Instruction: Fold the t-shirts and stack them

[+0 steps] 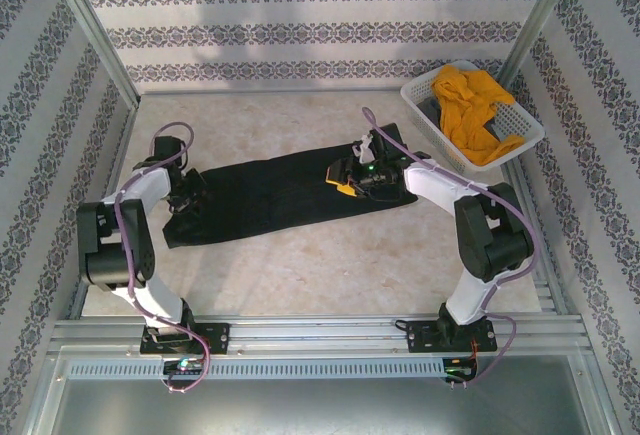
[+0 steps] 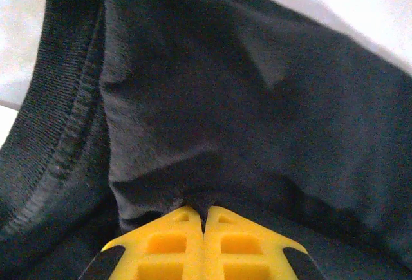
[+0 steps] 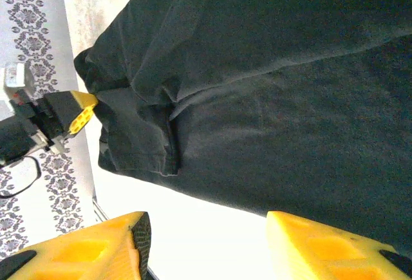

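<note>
Black cloth sits pinched between the closed tips of my left pincer (image 2: 203,219), at the left end of the black t-shirt (image 1: 270,195). This shirt lies as a long band across the middle of the worktop (image 1: 320,275). My right pincer (image 3: 206,244) stands half open over the band's right part, gripping nothing. For a clean fold, I judge that both ends need a matching grip on one edge, then a level lift. The mustard t-shirt (image 1: 470,105) lies bunched in the white basket (image 1: 414,95), back right.
</note>
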You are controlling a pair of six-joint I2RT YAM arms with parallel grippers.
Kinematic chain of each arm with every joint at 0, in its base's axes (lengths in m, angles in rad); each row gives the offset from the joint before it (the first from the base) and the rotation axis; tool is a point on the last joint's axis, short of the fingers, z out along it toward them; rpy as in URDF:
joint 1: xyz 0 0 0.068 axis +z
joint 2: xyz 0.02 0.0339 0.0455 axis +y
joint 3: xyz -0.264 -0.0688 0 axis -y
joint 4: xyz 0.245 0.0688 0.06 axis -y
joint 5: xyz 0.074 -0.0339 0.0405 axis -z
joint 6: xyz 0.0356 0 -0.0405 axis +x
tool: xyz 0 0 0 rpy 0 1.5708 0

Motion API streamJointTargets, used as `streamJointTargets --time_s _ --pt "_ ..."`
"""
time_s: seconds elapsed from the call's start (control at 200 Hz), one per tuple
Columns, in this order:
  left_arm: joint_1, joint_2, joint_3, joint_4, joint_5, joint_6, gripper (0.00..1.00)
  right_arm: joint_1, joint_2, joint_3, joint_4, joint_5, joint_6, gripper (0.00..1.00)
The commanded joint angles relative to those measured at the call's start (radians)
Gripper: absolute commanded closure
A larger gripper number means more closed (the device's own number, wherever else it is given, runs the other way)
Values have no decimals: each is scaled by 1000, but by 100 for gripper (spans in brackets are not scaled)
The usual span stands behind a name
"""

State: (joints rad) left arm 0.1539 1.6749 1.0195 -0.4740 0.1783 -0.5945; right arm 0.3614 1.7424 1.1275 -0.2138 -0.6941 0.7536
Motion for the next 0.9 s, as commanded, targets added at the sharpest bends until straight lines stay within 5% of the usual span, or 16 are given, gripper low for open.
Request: streamJointTargets --time_s 0.0,0.1,0.33,0.495,0.659,0.894 --pt "15 42 37 41 -64 37 93 -11 -48 -13 -32 20 -26 49" --pt "15 62 48 45 -93 37 90 -21 -64 -19 -49 32 -32 49" --pt "5 -75 28 -11 -222 -17 56 -90 -121 -33 -87 139 -46 51" --pt "-56 -221 -59 -39 -170 -182 61 -136 -66 53 -159 290 -108 58" --pt "-221 -309 -227 38 -109 -468 67 -167 94 187 -188 433 -140 75" --pt "-372 -253 -318 140 -134 -749 68 -184 363 437 -292 469 -146 75"
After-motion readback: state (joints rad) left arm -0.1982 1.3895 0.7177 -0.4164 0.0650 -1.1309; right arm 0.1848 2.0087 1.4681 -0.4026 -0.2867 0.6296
